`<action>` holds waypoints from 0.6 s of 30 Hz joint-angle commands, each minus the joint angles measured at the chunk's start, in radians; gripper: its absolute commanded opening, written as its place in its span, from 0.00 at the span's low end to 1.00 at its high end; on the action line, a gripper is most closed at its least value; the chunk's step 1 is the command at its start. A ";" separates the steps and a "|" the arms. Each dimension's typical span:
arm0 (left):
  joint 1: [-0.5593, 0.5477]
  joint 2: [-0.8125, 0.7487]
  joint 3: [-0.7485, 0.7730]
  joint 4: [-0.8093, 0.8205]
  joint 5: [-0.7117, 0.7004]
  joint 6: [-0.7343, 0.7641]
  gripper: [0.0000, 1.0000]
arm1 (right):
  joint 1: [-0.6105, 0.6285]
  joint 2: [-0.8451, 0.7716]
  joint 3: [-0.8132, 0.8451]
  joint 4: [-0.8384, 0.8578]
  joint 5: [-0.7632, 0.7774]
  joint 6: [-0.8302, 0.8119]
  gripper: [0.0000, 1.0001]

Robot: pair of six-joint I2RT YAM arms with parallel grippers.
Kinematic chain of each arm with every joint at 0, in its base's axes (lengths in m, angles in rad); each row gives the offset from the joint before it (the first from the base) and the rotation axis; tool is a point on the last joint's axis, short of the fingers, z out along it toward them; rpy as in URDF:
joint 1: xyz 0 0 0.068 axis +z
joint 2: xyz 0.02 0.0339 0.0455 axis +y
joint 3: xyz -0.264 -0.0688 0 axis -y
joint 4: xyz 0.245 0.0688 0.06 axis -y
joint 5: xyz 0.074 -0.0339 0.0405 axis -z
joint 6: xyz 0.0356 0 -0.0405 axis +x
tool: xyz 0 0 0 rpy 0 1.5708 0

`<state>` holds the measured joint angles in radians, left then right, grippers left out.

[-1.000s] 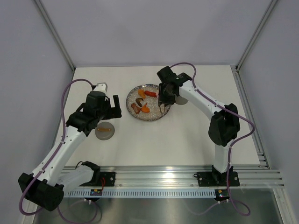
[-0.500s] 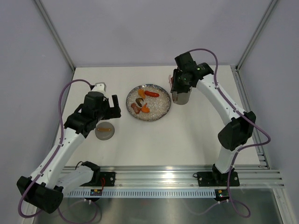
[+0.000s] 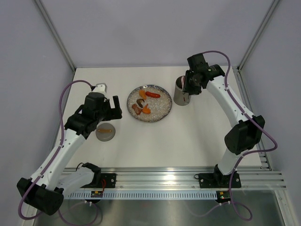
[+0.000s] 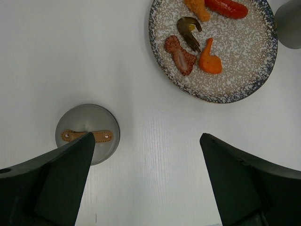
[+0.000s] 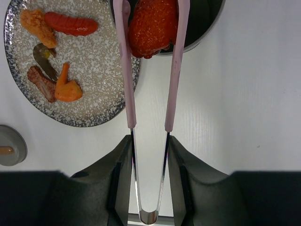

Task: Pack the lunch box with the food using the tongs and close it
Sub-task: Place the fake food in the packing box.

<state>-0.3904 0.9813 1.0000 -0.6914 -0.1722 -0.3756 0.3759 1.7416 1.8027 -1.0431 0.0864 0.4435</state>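
My right gripper (image 5: 149, 141) is shut on the pale pink tongs (image 5: 127, 70). The tongs pinch a red chunk of food (image 5: 153, 26) right above the mouth of the grey lunch box (image 5: 207, 23). From above, the lunch box (image 3: 181, 95) stands upright just right of the speckled plate (image 3: 162, 110), with the right gripper (image 3: 190, 82) over it. Several food pieces lie on the plate (image 4: 244, 47): a red sausage (image 4: 225, 7), an orange chunk (image 4: 210, 59) and a brown piece (image 4: 180, 54). My left gripper (image 4: 148, 141) hangs open over bare table, holding nothing.
A flat grey disc with a tan strap (image 4: 87, 134) lies on the table left of the plate, under my left finger. A small white part (image 3: 100, 87) sits on the left arm's wrist. Frame posts stand at the far corners, and a metal rail (image 3: 178, 181) runs along the near edge.
The right arm has swung from over the plate to the right, carrying the red chunk in the tongs to above the lunch box. The left arm has barely moved.
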 commanded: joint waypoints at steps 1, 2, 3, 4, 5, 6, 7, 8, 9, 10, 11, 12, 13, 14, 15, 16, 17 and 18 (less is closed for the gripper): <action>-0.002 -0.026 0.038 0.015 0.010 -0.016 0.99 | -0.006 0.024 0.027 0.035 0.012 -0.031 0.00; -0.002 -0.032 0.038 0.015 0.007 -0.016 0.99 | -0.008 0.029 0.029 0.038 0.019 -0.032 0.00; -0.002 -0.033 0.035 0.013 0.005 -0.016 0.99 | -0.008 0.033 0.030 0.040 0.018 -0.035 0.00; -0.002 -0.035 0.035 0.013 0.004 -0.016 0.99 | -0.009 0.044 0.032 0.040 0.016 -0.037 0.00; -0.002 -0.036 0.034 0.013 0.003 -0.016 0.99 | -0.009 0.048 0.038 0.041 0.018 -0.037 0.00; -0.002 -0.036 0.032 0.013 0.002 -0.016 0.99 | -0.009 0.055 0.041 0.040 0.018 -0.037 0.00; -0.002 -0.036 0.032 0.013 0.003 -0.016 0.99 | -0.009 0.065 0.043 0.040 0.019 -0.038 0.00; -0.002 -0.035 0.032 0.015 0.003 -0.016 0.99 | -0.009 0.068 0.049 0.038 0.024 -0.035 0.01; -0.002 -0.030 0.035 0.015 0.007 -0.016 0.99 | -0.009 0.073 0.050 0.038 0.026 -0.035 0.05; -0.002 -0.029 0.035 0.015 0.010 -0.016 0.99 | -0.009 0.075 0.050 0.038 0.027 -0.034 0.07; -0.002 -0.029 0.035 0.016 0.010 -0.017 0.99 | -0.009 0.076 0.047 0.043 0.032 -0.032 0.09; -0.002 -0.029 0.035 0.016 0.011 -0.016 0.99 | -0.009 0.078 0.047 0.043 0.032 -0.031 0.12; -0.002 -0.029 0.035 0.016 0.011 -0.016 0.99 | -0.009 0.087 0.050 0.038 0.030 -0.031 0.14; -0.002 -0.027 0.035 0.016 0.011 -0.016 0.99 | -0.009 0.093 0.056 0.034 0.030 -0.029 0.15; -0.002 -0.027 0.034 0.018 0.010 -0.016 0.99 | -0.009 0.099 0.058 0.034 0.029 -0.031 0.17; -0.002 -0.029 0.035 0.016 0.010 -0.016 0.99 | -0.009 0.104 0.060 0.032 0.029 -0.029 0.19; -0.002 -0.029 0.035 0.018 0.010 -0.016 0.99 | -0.009 0.107 0.063 0.034 0.027 -0.029 0.21; -0.002 -0.027 0.034 0.016 0.008 -0.016 0.99 | -0.009 0.110 0.061 0.038 0.027 -0.028 0.23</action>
<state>-0.3904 0.9634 1.0000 -0.7055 -0.1722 -0.3855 0.3721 1.8435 1.8141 -1.0359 0.0940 0.4282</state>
